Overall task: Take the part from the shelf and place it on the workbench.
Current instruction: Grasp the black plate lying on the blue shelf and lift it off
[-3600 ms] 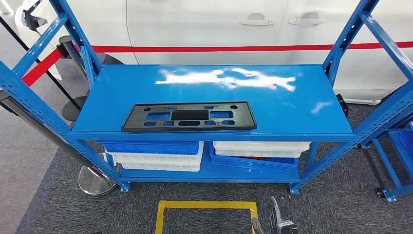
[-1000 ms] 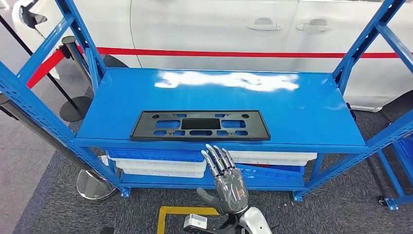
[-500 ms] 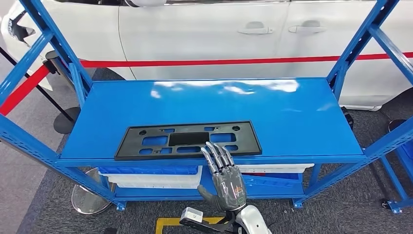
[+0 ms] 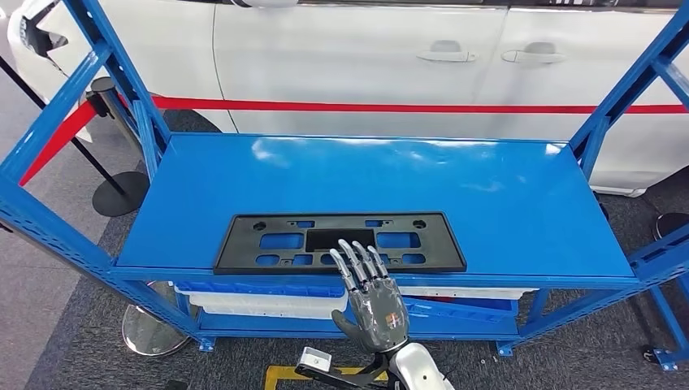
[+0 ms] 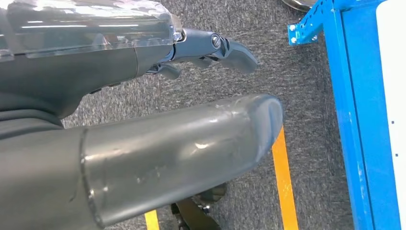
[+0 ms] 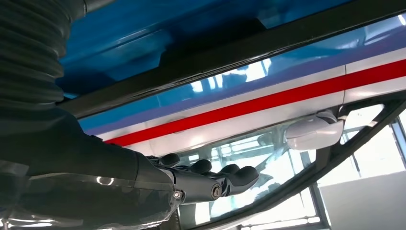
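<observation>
Blue shelf [image 4: 520, 203] before a white car [image 4: 341, 57], black part [image 4: 244, 244] lying flat near its front edge.
Right hand [image 4: 372, 305] is raised with fingers spread and empty, fingertips [image 4: 351, 248] over the part's near edge; left hand [image 5: 143, 163] hangs over grey carpet [image 5: 306, 96], holding nothing.

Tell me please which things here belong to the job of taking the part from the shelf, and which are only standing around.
Belong to the job:
- black part
- blue shelf
- right hand, open, reaching toward the part

Only standing around:
- white car
- red barrier tape
- bins on the lower level
</observation>
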Controlling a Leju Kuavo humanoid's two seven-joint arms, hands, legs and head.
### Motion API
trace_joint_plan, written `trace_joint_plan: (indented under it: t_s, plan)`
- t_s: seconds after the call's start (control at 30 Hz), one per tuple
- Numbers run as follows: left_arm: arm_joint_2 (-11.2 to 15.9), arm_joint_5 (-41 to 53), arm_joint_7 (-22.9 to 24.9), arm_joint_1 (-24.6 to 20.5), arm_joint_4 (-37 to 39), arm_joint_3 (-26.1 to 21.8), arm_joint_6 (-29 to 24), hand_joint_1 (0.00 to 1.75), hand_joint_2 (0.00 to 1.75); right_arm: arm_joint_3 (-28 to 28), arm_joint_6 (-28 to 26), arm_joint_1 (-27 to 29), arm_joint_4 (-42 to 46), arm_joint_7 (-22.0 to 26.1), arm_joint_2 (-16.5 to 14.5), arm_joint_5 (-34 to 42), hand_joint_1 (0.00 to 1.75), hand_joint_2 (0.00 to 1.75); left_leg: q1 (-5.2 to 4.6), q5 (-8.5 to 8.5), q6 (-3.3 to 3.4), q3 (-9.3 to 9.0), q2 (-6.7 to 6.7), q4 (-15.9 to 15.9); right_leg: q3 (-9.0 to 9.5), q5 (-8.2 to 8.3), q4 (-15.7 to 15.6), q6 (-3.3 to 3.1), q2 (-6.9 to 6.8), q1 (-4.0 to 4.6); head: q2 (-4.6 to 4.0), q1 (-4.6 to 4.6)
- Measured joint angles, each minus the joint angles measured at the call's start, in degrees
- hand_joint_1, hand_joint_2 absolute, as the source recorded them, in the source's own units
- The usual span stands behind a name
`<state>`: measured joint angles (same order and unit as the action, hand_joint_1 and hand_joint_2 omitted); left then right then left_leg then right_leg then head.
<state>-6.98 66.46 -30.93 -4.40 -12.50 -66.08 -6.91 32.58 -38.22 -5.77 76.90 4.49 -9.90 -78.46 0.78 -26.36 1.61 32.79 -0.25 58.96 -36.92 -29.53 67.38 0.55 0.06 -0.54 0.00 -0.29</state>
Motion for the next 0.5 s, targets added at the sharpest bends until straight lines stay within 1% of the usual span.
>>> trace_joint_plan:
  t_s: [0.03, 0.07, 0.1, 0.13, 0.17, 0.2, 0.23, 0.27, 0.3, 0.33, 0.37, 0.4, 0.43, 0.47, 0.5]
  plan:
    - [0.0, 0.1, 0.0, 0.0, 0.0, 0.1, 0.0, 0.00, 0.00, 0.2, 0.5, -0.6, -0.1, -0.4, 0.0, -0.4, 0.00, 1.75, -0.15, -0.12, -0.13, -0.12, -0.08, 0.0, 1.62, 1.64, -3.8, -0.49, -0.03, 0.21, 0.00, -0.01]
    - [0.0, 0.2, 0.0, 0.0, 0.0, 0.3, 0.1, 0.00, 0.00, 0.4, 0.9, -1.3, -0.3, -0.9, 0.0, -0.8, 0.00, 1.75, -0.23, -0.19, -0.36, -0.15, -0.12, 0.0, 2.78, 2.60, -6.6, -0.84, -0.06, 0.42, 0.00, 0.01]
    - [0.0, 0.3, 0.0, 0.0, 0.0, 0.3, 0.1, 0.00, 0.00, 0.6, 1.4, -2.1, -0.5, -1.3, -0.1, -1.0, 0.00, 1.75, -0.25, -0.23, -0.65, -0.12, -0.12, 0.0, 3.36, 2.88, -8.1, -1.08, -0.06, 0.64, 0.00, 0.01]
    - [0.0, 0.5, 0.0, 0.0, 0.0, 0.4, 0.1, 0.00, 0.00, 0.8, 1.8, -2.9, -0.9, -1.7, -0.2, -1.2, 0.00, 1.75, -0.23, -0.24, -1.02, -0.09, -0.10, 0.0, 3.45, 2.71, -8.5, -1.17, -0.05, 0.79, 0.00, 0.00]
    - [0.1, 0.7, 0.0, -0.1, 0.0, 0.4, 0.2, 0.00, 0.00, 0.9, 2.2, -3.7, -1.4, -2.0, -0.4, -1.3, 0.00, 1.75, -0.18, -0.20, -1.43, -0.14, -0.08, -0.2, 3.46, 2.88, -8.8, -1.28, 0.01, 0.78, 0.00, 0.02]
    - [0.1, 1.0, 0.0, -0.1, 0.0, 0.5, 0.2, 0.00, 0.00, 1.0, 2.6, -4.4, -1.9, -2.3, -0.6, -1.3, 0.00, 1.75, -0.11, -0.34, -1.76, -0.17, -0.07, 0.0, 3.63, 3.12, -9.2, -1.46, 0.00, 0.67, 0.00, 0.02]
    - [0.1, 1.2, 0.0, -0.1, 0.0, 0.5, 0.3, 0.00, 0.00, 1.1, 3.0, -5.3, -2.5, -2.6, -0.8, -1.4, 0.00, 1.75, -0.08, -0.92, -2.07, 0.08, -0.05, 0.7, 3.83, 3.37, -9.6, -1.75, -0.03, 0.49, 0.00, 0.02]
    - [0.2, 1.3, 0.0, -0.1, 0.0, 0.5, 0.4, 0.00, 0.00, 1.3, 3.4, -6.2, -3.2, -2.9, -1.1, -1.5, 0.00, 1.75, -0.05, -2.08, -2.34, 0.83, -0.04, 2.4, 4.02, 3.62, -10.0, -2.01, -0.07, 0.29, 0.00, -0.07]
    - [0.2, 1.4, 0.0, -0.1, 0.0, 0.5, 0.5, 0.00, 0.00, 1.4, 3.8, -7.2, -4.1, -3.2, -1.5, -1.6, 0.00, 1.75, 0.09, -3.72, -2.55, 2.15, -0.04, 5.3, 4.13, 3.76, -10.2, -2.17, -0.14, 0.19, 0.00, -0.17]
    - [0.2, 1.4, 0.0, -0.1, 0.0, 0.5, 0.7, 0.00, 0.00, 1.5, 4.2, -8.1, -5.1, -3.5, -1.8, -1.6, 0.00, 1.75, 0.16, -5.54, -2.81, 3.90, -0.02, 8.9, 4.10, 3.78, -10.2, -2.31, -0.14, 0.19, 0.00, -0.27]
    - [0.2, 1.4, 0.0, -0.1, 0.0, 0.5, 0.9, 0.00, 0.00, 1.5, 4.5, -8.9, -6.1, -3.8, -2.1, -1.6, 0.00, 1.75, 0.25, -6.91, -3.08, 5.59, -0.02, 12.3, 4.05, 3.77, -10.2, -2.34, -0.16, 0.22, 0.00, -0.37]
    - [0.2, 1.4, 0.0, -0.1, 0.0, 0.5, 1.1, 0.00, 0.00, 1.5, 4.7, -9.7, -7.1, -4.1, -2.4, -1.6, 0.00, 1.75, 0.35, -7.32, -3.33, 6.66, -0.02, 14.4, 4.02, 3.75, -10.1, -2.34, -0.16, 0.23, 0.00, -0.39]
    - [0.3, 1.4, 0.0, 0.0, 0.0, 0.5, 1.3, 0.00, 0.00, 1.5, 4.9, -10.5, -8.3, -4.3, -2.7, -1.5, 0.00, 1.75, 0.45, -6.61, -3.55, 6.75, 0.00, 14.5, 3.99, 3.70, -10.0, -2.30, -0.15, 0.22, 0.00, -0.38]
    - [0.3, 1.5, 0.0, 0.0, 0.0, 0.5, 1.4, 0.00, 0.00, 1.5, 5.0, -11.3, -9.3, -4.5, -3.1, -1.4, 0.00, 1.75, 0.59, -4.87, -3.71, 5.68, 0.02, 12.2, 3.98, 3.61, -9.8, -2.19, -0.12, 0.16, 0.00, -0.40]
    - [0.4, 1.5, 0.0, 0.0, 0.0, 0.5, 1.6, 0.00, 0.00, 1.5, 5.0, -12.1, -10.2, -4.6, -3.5, -1.2, 0.00, 1.75, 0.76, -2.76, -3.82, 3.83, 0.07, 8.3, 3.97, 3.45, -9.5, -2.00, -0.07, 0.09, 0.00, -0.39]
